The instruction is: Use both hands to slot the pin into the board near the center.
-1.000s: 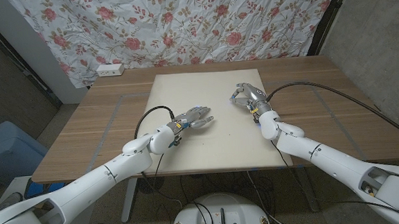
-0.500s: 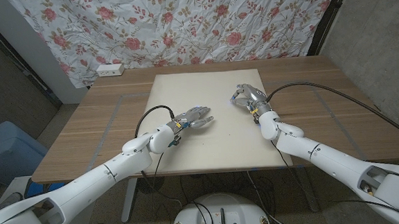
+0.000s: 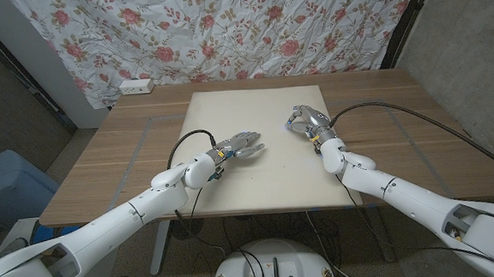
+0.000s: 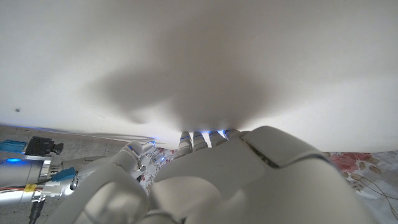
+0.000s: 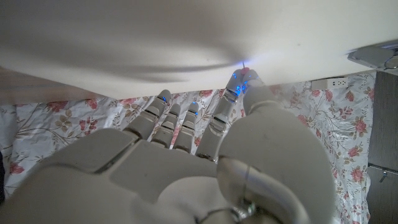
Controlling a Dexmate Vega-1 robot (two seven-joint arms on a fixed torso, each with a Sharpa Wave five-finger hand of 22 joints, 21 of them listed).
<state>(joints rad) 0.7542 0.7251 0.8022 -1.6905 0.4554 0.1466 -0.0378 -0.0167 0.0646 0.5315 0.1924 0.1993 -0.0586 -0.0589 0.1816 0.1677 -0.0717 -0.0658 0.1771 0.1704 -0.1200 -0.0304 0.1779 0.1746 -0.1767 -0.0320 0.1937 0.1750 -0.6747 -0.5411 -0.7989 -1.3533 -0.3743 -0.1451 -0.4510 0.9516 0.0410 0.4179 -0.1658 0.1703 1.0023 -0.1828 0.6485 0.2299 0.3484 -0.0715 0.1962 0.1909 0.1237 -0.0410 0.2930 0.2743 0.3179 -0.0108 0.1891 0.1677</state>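
Blue bin (image 3: 5, 183) lettered "NITRO", partly legible

I see both arms in glossy white rounded shells with darker seams at the joints. The left hand (image 3: 244, 145) and right hand (image 3: 307, 120) are pale grey and segmented, with small blue lights at the fingertips (image 5: 237, 79). A black cable loops from each forearm. Near the left wrist I see blue connectors and coloured wires.
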